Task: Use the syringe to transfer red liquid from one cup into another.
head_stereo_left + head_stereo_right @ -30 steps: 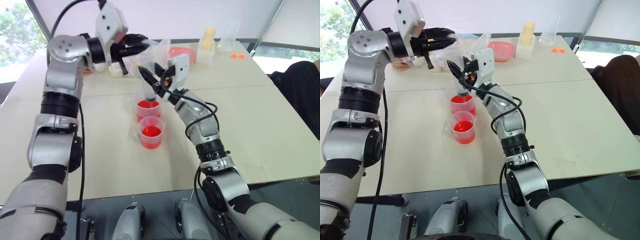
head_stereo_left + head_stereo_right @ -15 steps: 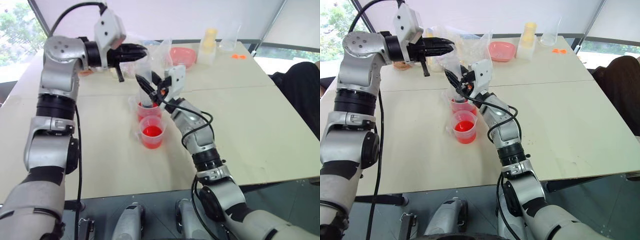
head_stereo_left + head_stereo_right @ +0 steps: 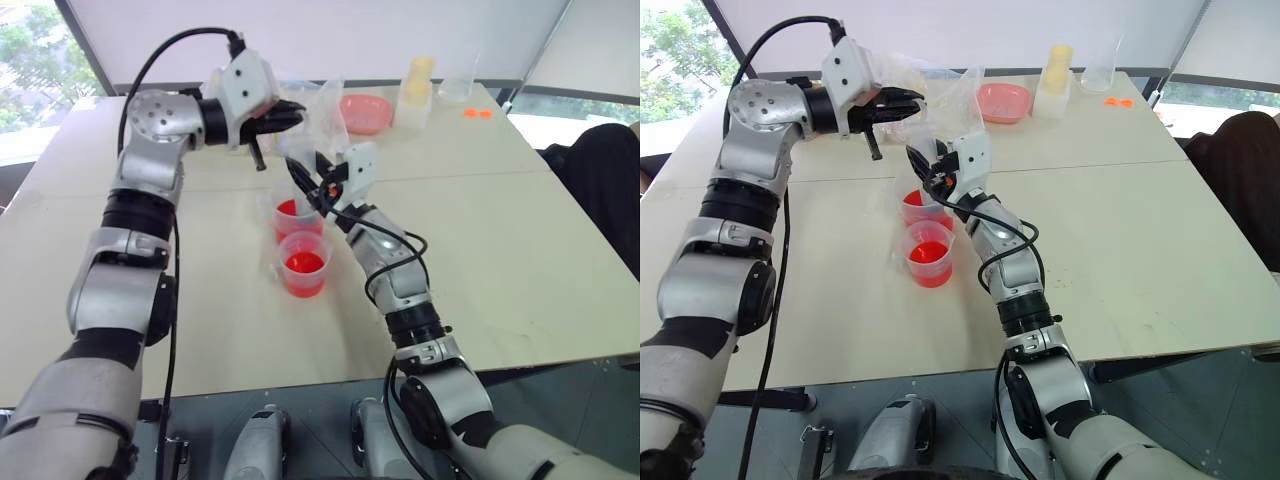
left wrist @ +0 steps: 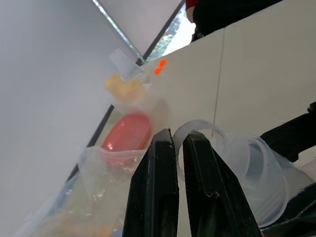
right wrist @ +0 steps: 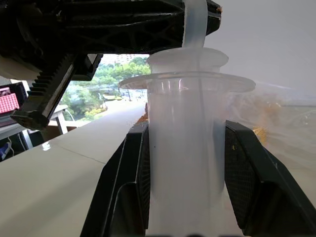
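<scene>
While the right pincer [image 3: 931, 166] clamps the large clear plastic syringe [image 5: 183, 148] upright over the far red-filled cup [image 3: 297, 218] and the left pincer [image 4: 178, 143] pinches its white plunger ring [image 4: 197, 129], transfer looks mid-way, unfinished.

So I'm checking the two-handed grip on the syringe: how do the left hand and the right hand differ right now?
The left hand sits higher and pinches the syringe's white plunger ring, while the right hand sits lower and clamps the syringe barrel. The left hand reaches in from the side, about level; the right hand angles upward. The right hand is just above the far cup; the left is well above it. Both are shut on the syringe.
</scene>
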Motion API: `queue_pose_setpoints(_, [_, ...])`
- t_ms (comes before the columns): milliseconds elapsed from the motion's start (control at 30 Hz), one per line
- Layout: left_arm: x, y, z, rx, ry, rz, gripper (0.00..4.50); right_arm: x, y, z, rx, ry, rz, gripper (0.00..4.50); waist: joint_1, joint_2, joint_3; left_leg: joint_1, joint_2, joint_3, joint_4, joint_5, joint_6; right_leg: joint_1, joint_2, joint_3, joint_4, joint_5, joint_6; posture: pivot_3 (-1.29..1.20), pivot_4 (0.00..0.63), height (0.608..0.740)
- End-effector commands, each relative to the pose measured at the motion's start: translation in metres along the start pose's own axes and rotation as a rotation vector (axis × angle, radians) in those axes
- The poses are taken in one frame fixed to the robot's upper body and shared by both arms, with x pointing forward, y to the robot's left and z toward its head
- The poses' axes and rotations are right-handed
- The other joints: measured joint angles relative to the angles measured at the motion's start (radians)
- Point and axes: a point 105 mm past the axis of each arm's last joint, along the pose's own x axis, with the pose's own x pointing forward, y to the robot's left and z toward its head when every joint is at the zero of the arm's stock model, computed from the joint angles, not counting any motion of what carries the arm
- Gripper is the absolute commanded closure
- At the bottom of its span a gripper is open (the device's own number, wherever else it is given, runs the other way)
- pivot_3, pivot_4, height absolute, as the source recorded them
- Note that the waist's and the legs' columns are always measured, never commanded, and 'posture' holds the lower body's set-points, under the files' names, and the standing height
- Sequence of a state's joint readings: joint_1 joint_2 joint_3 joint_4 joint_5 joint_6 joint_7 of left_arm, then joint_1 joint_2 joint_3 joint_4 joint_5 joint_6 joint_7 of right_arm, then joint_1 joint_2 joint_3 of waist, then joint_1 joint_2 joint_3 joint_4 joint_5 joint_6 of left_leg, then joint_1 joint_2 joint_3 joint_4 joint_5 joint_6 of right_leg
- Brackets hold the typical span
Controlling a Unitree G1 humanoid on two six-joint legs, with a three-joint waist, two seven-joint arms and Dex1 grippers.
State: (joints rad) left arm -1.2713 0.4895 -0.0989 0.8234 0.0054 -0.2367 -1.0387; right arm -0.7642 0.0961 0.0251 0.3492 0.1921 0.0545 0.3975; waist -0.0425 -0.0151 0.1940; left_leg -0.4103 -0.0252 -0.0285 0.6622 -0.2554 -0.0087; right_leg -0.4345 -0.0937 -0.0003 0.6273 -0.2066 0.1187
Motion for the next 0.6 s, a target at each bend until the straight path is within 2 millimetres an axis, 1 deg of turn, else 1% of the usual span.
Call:
queue_pose_setpoints(33, [-0.0144, 0.0470, 0.0320, 0.086, -0.065, 0.224, 4.46, 0.0097, 0.0478, 0.0113, -0.035, -0.054, 0.188, 3.06, -0.001, 0.000, 0.000, 0.000, 0.000, 0.000, 0.000, 0.000, 0.000, 0.000, 0.000, 0.000, 0.000, 0.000, 0.000, 0.00, 0.150, 0.740])
queue_pose_setpoints(233, [-0.0172, 0.0547, 0.0371, 0.088, -0.087, 0.252, 4.46, 0.0102, 0.0484, 0.0115, -0.033, -0.054, 0.188, 3.06, -0.001, 0.000, 0.000, 0.000, 0.000, 0.000, 0.000, 0.000, 0.000, 0.000, 0.000, 0.000, 0.000, 0.000, 0.000, 0.00, 0.150, 0.740])
queue_pose_setpoints(600, [-0.0194, 0.0556, 0.0397, 0.081, -0.099, 0.241, 4.46, 0.0105, 0.0482, 0.0117, -0.034, -0.054, 0.190, 3.06, -0.001, 0.000, 0.000, 0.000, 0.000, 0.000, 0.000, 0.000, 0.000, 0.000, 0.000, 0.000, 0.000, 0.000, 0.000, 0.00, 0.150, 0.740])
